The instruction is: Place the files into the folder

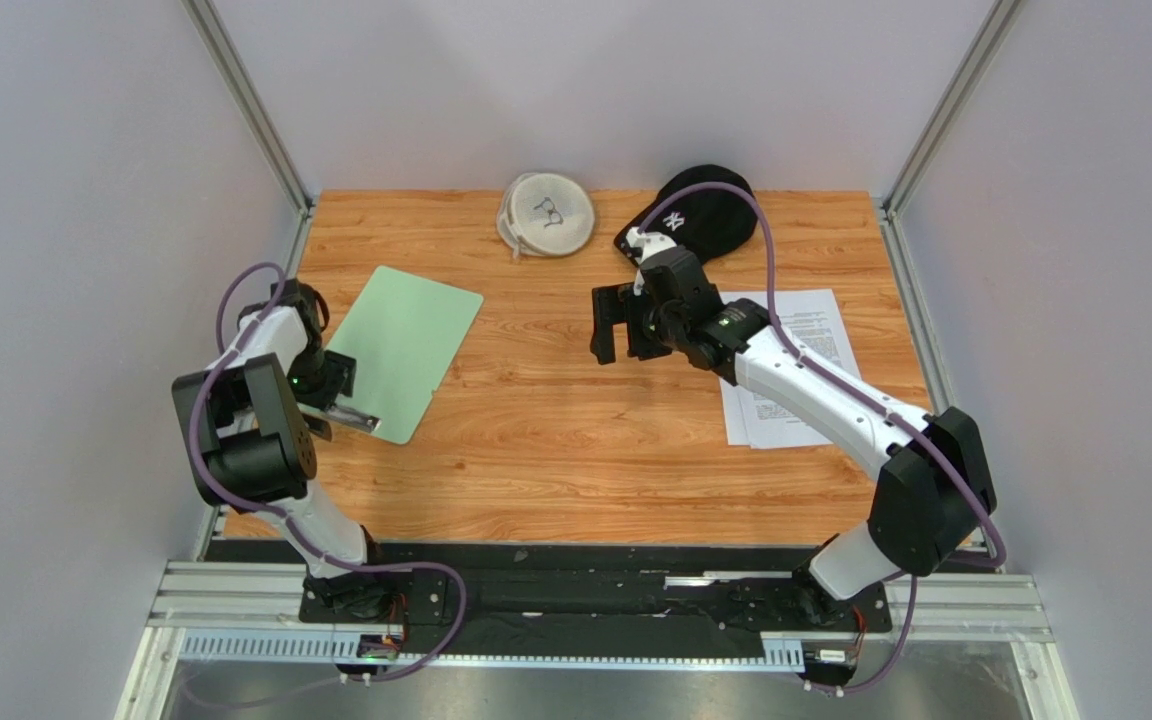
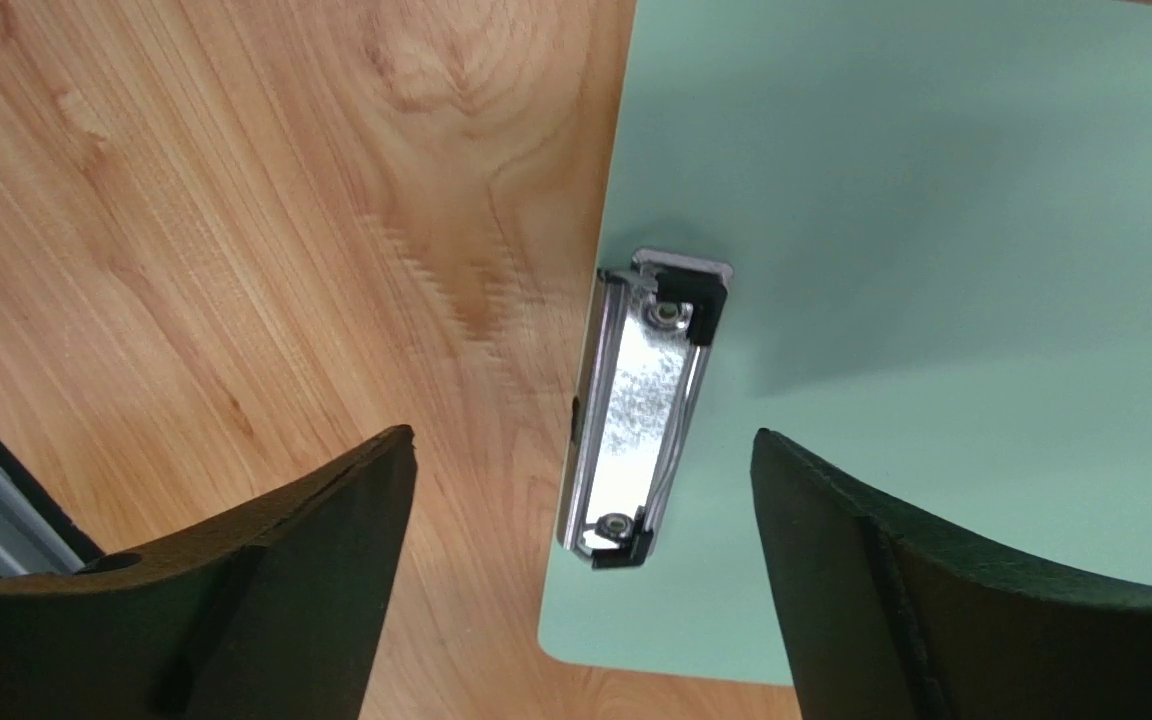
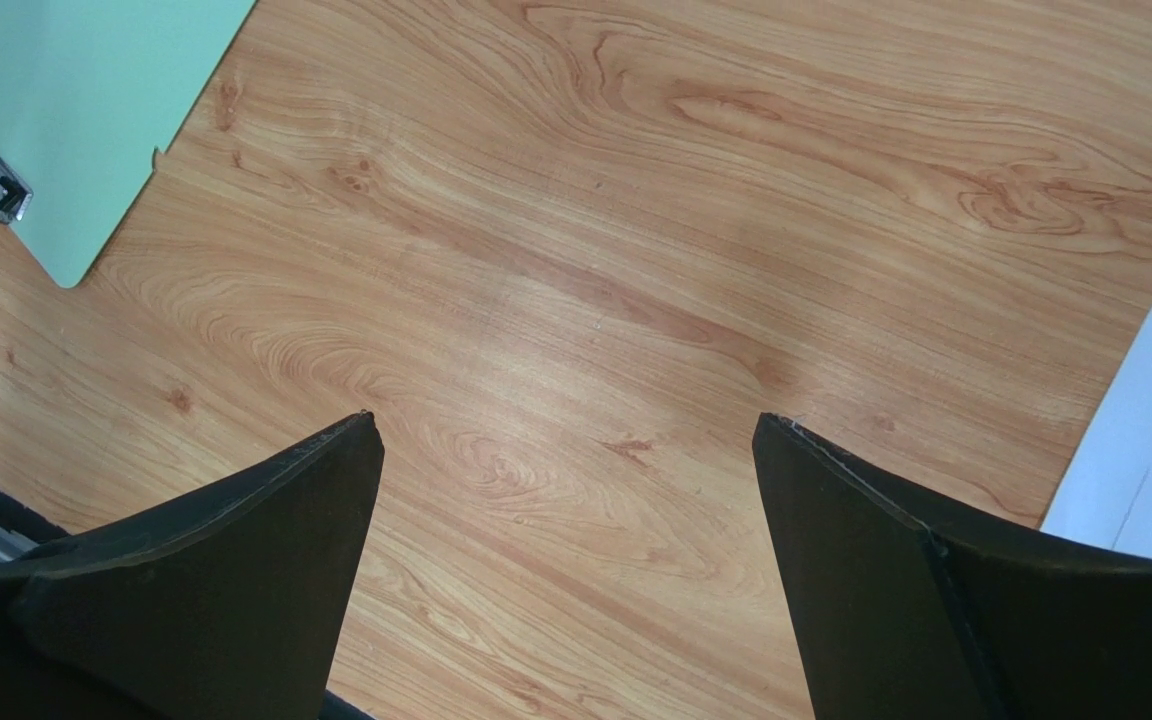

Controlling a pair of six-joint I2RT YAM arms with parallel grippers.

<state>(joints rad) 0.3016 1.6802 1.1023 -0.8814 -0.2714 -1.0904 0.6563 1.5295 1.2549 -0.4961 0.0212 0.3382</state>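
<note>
The folder point(image 1: 409, 348) lies flat on the left part of the wooden counter point(image 1: 567, 435), turned at a slant. Its metal clip point(image 2: 642, 413) sits at the short end nearer the arms. Nothing is under the clip, and the mint-green face is bare.

The files point(image 1: 815, 323) lie on the right part of the counter, well apart from the folder and printed side up. They form a small stack, slightly fanned at the near edge. The right arm point(image 1: 823, 393) reaches across above them and hides part of the stack.

The left arm point(image 1: 255, 428) is bent back over the near left corner of the folder. In the left wrist view the left jaws are released and spread wide. The clip shows between them, lower down, with one dark finger over the wood and the other over the green board. Neither finger touches the clip or the board as far as the view shows.

The right jaws are also released and spread wide, and they grasp nothing. They hang over bare wood near the middle of the counter, between the folder and the files. In the right wrist view only wood grain lies between them. A corner of the folder with its clip shows at the upper left, and the white edge of the files at the far right.

At the far edge of the counter rest a round white object point(image 1: 546, 213) and, to its right, a rounded black object point(image 1: 710, 210). The white one is a case with glasses pictured on it, and the black one is a cap.
</note>
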